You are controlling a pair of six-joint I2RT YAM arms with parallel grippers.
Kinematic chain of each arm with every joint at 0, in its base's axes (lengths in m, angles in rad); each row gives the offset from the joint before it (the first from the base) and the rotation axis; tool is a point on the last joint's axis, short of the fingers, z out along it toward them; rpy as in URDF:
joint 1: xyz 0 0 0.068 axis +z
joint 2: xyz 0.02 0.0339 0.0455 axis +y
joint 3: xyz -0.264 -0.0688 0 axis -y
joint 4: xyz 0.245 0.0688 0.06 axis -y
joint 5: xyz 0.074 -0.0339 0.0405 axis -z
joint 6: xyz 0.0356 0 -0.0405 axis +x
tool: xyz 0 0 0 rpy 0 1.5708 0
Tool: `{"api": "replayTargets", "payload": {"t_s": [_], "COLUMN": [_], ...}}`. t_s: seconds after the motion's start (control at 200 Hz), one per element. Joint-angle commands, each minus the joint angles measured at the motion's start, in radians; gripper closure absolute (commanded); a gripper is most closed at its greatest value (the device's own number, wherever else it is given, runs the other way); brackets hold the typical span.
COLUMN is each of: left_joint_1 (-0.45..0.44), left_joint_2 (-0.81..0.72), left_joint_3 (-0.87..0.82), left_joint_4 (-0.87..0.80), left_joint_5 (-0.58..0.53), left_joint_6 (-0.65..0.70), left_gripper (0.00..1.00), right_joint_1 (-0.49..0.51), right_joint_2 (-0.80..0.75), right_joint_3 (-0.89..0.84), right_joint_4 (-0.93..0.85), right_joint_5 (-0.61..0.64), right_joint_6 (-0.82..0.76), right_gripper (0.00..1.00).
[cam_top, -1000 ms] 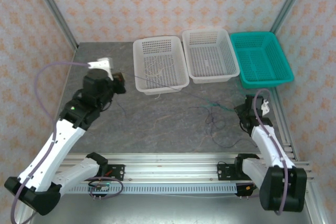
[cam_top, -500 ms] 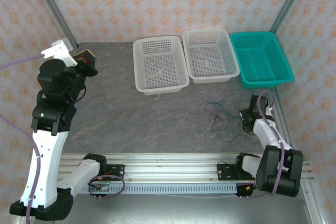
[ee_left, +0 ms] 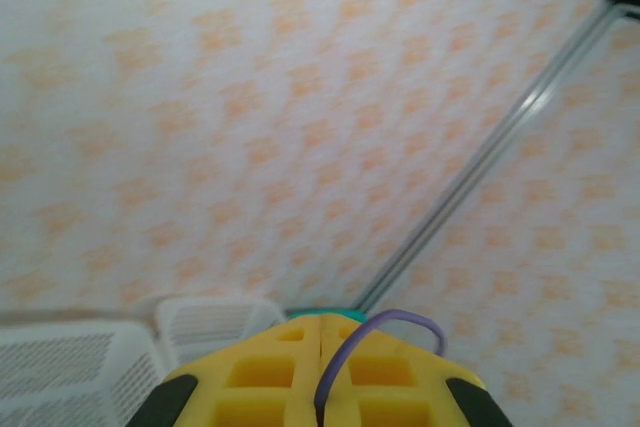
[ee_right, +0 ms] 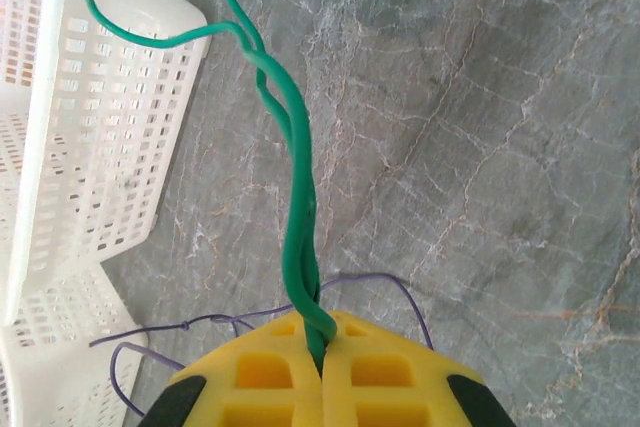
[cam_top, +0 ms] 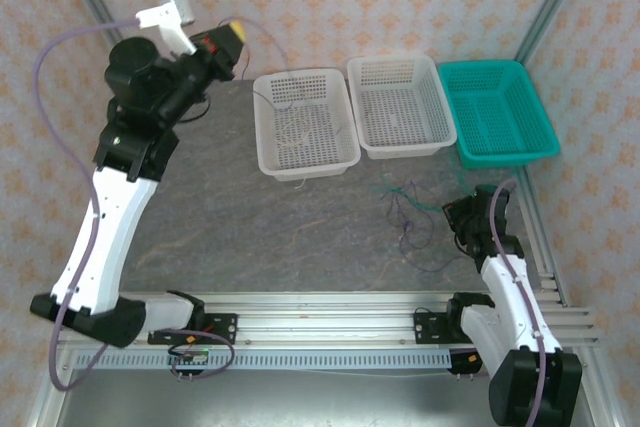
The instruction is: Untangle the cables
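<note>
My left gripper [cam_top: 228,37] is raised high at the back left, its yellow fingers [ee_left: 270,372] shut on a thin purple cable [ee_left: 392,323]. That cable [cam_top: 264,39] arcs from the jaws down toward the left white basket [cam_top: 268,152]. A white-grey cable [cam_top: 295,130] lies coiled inside that basket. My right gripper [cam_top: 456,215] is held low above the table at the right, shut on a twisted green cable [ee_right: 298,197]. The green cable [cam_top: 412,197] runs left into a loose tangle with thin purple cable [cam_top: 408,239] on the table.
Three baskets stand along the back: the left white one, a middle white basket [cam_top: 372,137] and a teal basket [cam_top: 540,137]. A white basket wall [ee_right: 90,147] is close on the left of the right wrist view. Patterned walls enclose the table.
The left arm has swung up and to the right from the left wall, lifting the purple cable. The right gripper has shifted slightly left with the green cable, and the tangle has moved with it.
</note>
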Motion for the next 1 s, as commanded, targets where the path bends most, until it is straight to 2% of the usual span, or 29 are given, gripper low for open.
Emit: {"api": "replayTargets", "payload": {"t_s": [0.0,0.27,0.505,0.711,0.996], "left_joint_1": [-0.041,-0.144,-0.196,-0.199,-0.218], "left_joint_2": [0.133,0.545,0.936,1.034,1.02], "left_joint_3": [0.151,0.554,0.976,0.996,0.982], "left_joint_4": [0.112,0.185,0.125,0.116,0.172], "left_joint_5": [0.004,0.003,-0.002,-0.004,0.009], "left_joint_6": [-0.03,-0.029,-0.051,-0.059,-0.043], "left_gripper": [1.0,1.0,1.0,1.0,1.0], "right_joint_1": [0.008,0.011,0.011,0.011,0.011], "right_joint_2": [-0.02,-0.035,-0.032,-0.035,-0.032], "right_joint_3": [-0.016,-0.01,-0.007,-0.013,-0.011], "right_joint_4": [-0.044,-0.048,-0.035,-0.039,-0.029], "right_joint_5": [-0.029,-0.03,-0.031,-0.039,-0.036], "right_joint_6": [0.015,-0.005,-0.014,-0.025,-0.029], "right_gripper": [0.96,0.97,0.97,0.97,0.97]}}
